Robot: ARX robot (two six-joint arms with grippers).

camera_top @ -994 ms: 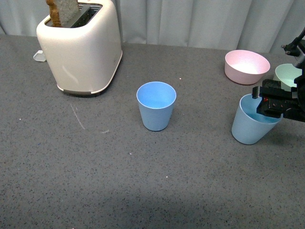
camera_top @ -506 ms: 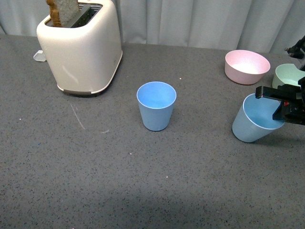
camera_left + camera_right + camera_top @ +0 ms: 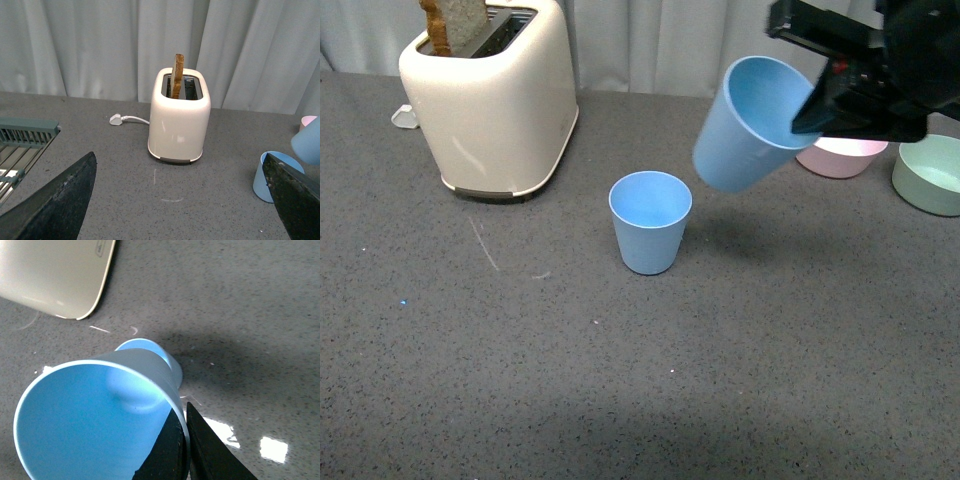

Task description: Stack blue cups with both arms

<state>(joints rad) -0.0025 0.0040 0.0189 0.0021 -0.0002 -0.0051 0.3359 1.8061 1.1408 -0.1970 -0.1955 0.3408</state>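
Now, held blue cup [image 3: 745, 130]: in the air and tilted, mouth turned up toward the right arm. It hangs above and to the right of the other cup, clear of it and of the table.
Right gripper [image 3: 812, 100]: clamped on the held blue cup's rim. The right wrist view shows the fingers [image 3: 172, 450] pinching the wall, one inside and one outside.
Standing blue cup [image 3: 650, 222]: upright and empty on the grey table [image 3: 520, 350], mid-table, right of the toaster.
Left gripper [image 3: 178, 156]: jaws wide apart, holding nothing, pointed toward the toaster.
Toaster [image 3: 490, 95]: cream, at the back left, with a bread slice [image 3: 455, 22] standing out of one slot.
Bowls: pink bowl [image 3: 840, 158] partly hidden behind the held cup and gripper. The pale green bowl [image 3: 930, 175] sits just beside it at the right edge.
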